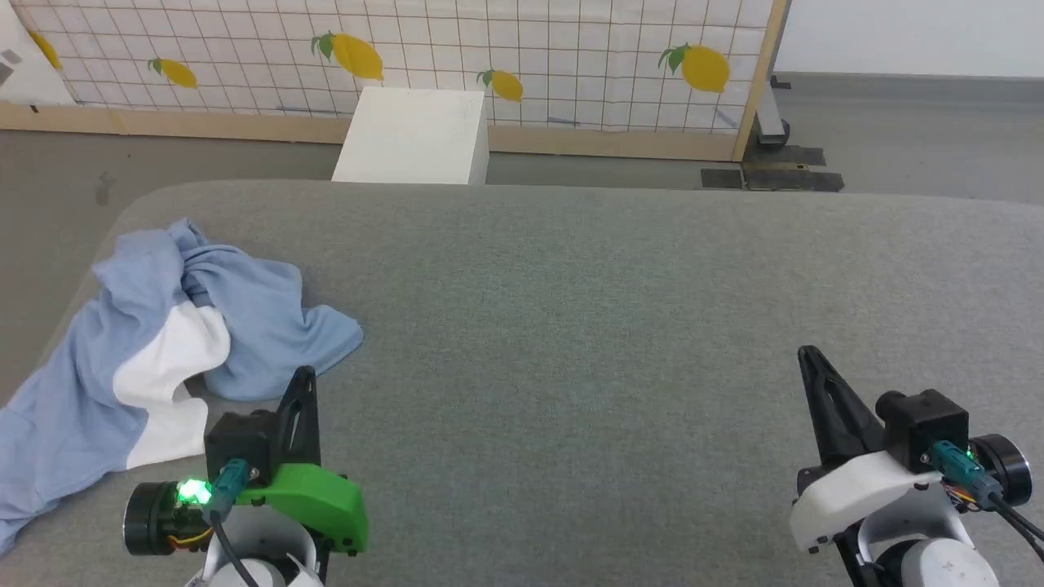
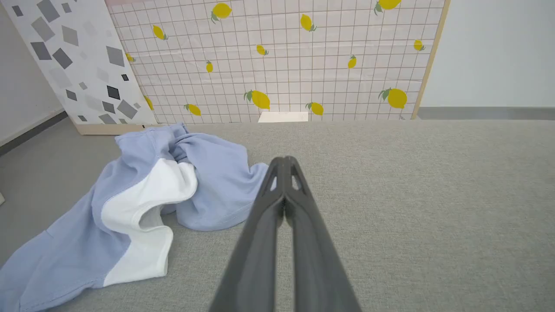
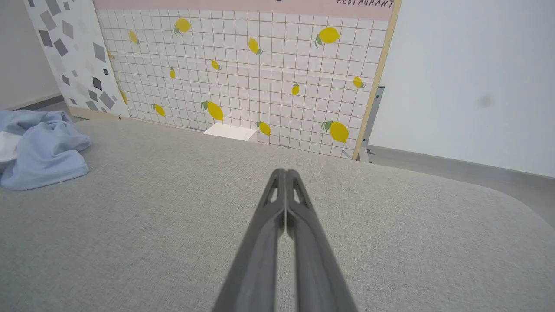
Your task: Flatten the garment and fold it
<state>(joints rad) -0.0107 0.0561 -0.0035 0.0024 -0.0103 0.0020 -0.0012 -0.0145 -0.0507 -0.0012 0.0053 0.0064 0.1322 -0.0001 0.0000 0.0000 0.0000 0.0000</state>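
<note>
Crumpled light blue polo shirt [image 1: 261,310] lay mid-left, untouched. Closed and empty: left gripper [image 1: 305,375], right gripper [image 1: 807,354]. Flattening not begun; the fingers would probably need to open first.

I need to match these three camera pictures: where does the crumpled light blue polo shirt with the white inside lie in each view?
Head view: the light blue polo shirt lies at the left, on the grey fabric surface.
Left wrist view: lower left.
Right wrist view: left edge, mid-height.
Shared landmark: the white box below the lemon-patterned tile panel.
</note>
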